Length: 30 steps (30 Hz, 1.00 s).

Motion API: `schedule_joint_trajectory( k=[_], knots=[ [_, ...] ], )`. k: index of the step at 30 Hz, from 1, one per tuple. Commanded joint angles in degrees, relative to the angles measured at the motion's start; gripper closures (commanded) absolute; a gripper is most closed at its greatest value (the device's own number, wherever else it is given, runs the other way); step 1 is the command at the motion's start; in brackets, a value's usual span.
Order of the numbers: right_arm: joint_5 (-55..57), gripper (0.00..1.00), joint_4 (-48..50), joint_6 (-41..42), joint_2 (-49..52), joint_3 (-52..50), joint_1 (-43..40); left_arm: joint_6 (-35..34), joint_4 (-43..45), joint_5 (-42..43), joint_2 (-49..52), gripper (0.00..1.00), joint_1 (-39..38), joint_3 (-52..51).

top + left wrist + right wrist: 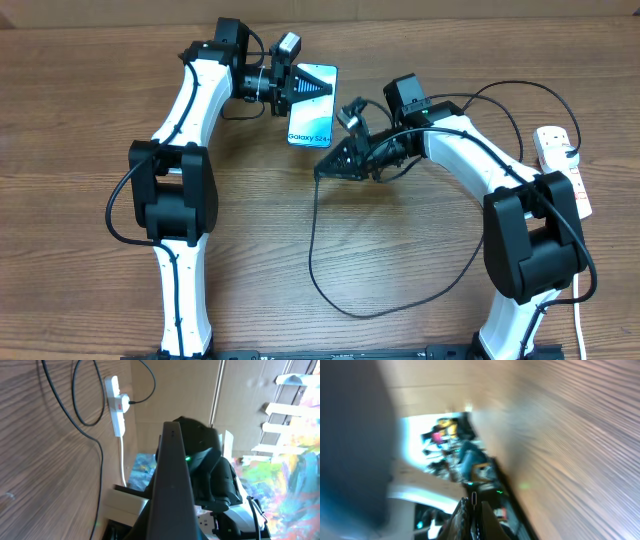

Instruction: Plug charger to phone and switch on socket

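Note:
The phone point(315, 115) shows its light blue screen and is held at its far end by my left gripper point(298, 85), which is shut on it. In the left wrist view the phone point(172, 485) is a dark slab running up from the jaws. Just right of the phone's near end, my right gripper point(322, 170) is shut on the charger point(312, 240). Its black cable loops down over the table. The connector tip point(474, 500) pokes out between the right fingers point(487, 520) in a blurred view. The white socket point(552, 142) lies at the right edge, with a white plug in it point(128, 402).
The socket's white cord point(580, 320) runs toward the table's front right corner. The black cable runs under my right arm point(470, 150) to the plug. Beyond the table edge, the left wrist view shows cardboard panels and colourful clutter point(280, 475).

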Motion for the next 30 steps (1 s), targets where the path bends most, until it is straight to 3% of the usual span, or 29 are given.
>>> schedule_joint_trajectory(
  k=[1,8,14,20,30],
  knots=[
    [16.0,0.96,-3.72,-3.96,-1.53,1.05,-0.87,-1.55,-0.55,-1.4,-0.24,0.96,3.3,0.44],
    [45.75,0.96,-12.33,-3.61,-1.53,1.05,-2.45,-1.29,-3.48,-10.29,-0.24,0.96,5.29,0.44],
    [60.89,0.96,-11.45,2.73,-1.53,1.03,-1.99,-1.31,-4.35,-16.74,-0.24,0.96,5.05,0.44],
    [67.63,0.96,-10.71,4.11,-1.46,0.35,-0.35,-1.09,-6.73,-21.53,-0.24,0.96,4.63,0.44],
    [67.95,0.96,-4.68,5.14,-1.44,-3.85,0.74,-1.07,-8.15,-26.23,-0.24,0.96,4.61,0.44]
  ],
)
